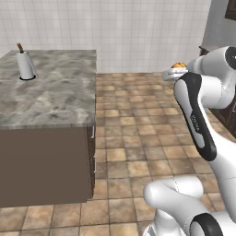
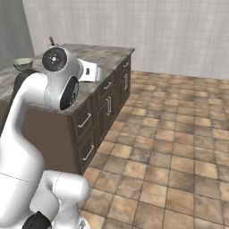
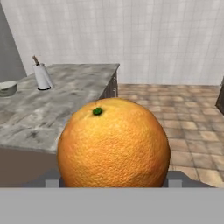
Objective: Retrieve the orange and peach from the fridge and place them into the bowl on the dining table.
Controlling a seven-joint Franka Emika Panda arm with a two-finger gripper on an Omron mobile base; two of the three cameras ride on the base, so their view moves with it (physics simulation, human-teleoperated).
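A large orange (image 3: 113,142) with a green stem spot sits between my gripper's (image 3: 113,180) fingers, which are shut on it. From the left base view the orange (image 1: 179,65) shows as a small orange cap on the gripper (image 1: 173,73), held high over the tiled floor, to the right of the dining table (image 1: 50,92). The pale grey-green bowl (image 3: 7,87) rests on the marble top (image 3: 70,87) at the far left, and also shows behind my arm as the bowl (image 2: 22,64). The peach and the fridge are out of view.
A white paper towel roll (image 1: 25,64) stands on the table near its far edge, right of the bowl in the hand view (image 3: 42,76). The table's base has drawers with handles (image 2: 107,105). Brown tiled floor (image 2: 179,134) lies open beside the table, up to a white tiled wall.
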